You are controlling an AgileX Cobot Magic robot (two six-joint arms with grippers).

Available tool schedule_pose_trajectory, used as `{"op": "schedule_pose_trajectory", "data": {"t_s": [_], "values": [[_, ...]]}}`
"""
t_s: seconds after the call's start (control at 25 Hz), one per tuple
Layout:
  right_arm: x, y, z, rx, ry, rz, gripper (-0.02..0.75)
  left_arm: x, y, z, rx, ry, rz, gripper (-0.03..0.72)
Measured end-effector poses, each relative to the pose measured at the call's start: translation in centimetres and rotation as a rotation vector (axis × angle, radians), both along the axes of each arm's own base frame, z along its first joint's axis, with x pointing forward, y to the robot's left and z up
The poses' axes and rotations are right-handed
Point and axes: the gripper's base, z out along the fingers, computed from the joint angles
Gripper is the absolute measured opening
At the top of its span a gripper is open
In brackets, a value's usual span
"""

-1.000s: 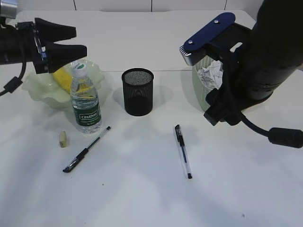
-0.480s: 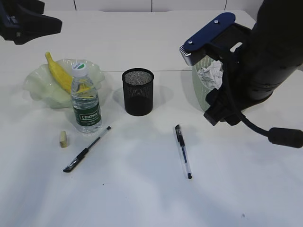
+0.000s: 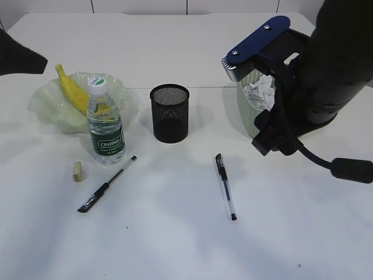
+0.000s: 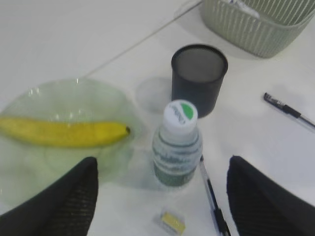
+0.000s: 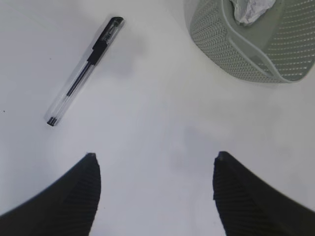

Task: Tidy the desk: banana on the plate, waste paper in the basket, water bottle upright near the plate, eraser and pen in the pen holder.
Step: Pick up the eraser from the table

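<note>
A banana [image 4: 64, 133] lies on the plate [image 4: 29, 177] beside the upright water bottle [image 4: 177, 145]; both arms' jaws gape empty; the small eraser [image 4: 171, 221] appears blurred.

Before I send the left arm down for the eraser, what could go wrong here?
1. The eraser lies close beside the upright water bottle; wide-open left fingers could knock the bottle over.
2. One pen lies just beyond the eraser, its tip near the bottle's base, and could get pushed away.
3. The eraser is small, so the fingers may close without catching it.
</note>
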Motion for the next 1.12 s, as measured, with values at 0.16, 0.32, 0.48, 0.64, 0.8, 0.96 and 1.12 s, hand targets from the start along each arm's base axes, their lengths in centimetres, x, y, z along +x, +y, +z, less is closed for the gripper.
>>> {"op": "schedule_pose_trajectory", "data": {"t_s": [0.16,0.32,0.48,0.64,0.8,0.96,1.12], "values": [[-0.1,-0.1,0.0,-0.009,0.009,-0.006,0.531,-0.8,1.0,-1.2,0.036,0.199,0.13,0.573],[-0.1,-0.1,0.0,-0.011,0.012,-0.008,0.531,-1.6,1.8,-2.2,0.064,0.375,0.259,0.567],[-0.1,-0.1,0.0,-0.011,0.012,-0.008,0.531,-2.4,2.3,-2.8,0.081,0.509,0.351,0.527],[-0.1,-0.1,0.0,-0.011,0.012,-0.008,0.531,-2.8,2.4,-3.0,0.06,0.582,0.408,0.508],[-0.1,-0.1,0.0,-0.011,0.012,-0.008,0.531,-2.8,2.1,-2.8,-0.01,0.596,0.434,0.505],[-0.1,-0.1,0.0,-0.01,0.013,-0.008,0.532,-2.8,1.9,-2.7,-0.058,0.616,0.456,0.505],[-0.2,-0.1,-0.1,-0.012,0.018,-0.011,0.532,-3.1,1.7,-2.8,-0.064,0.652,0.447,0.505]]}}
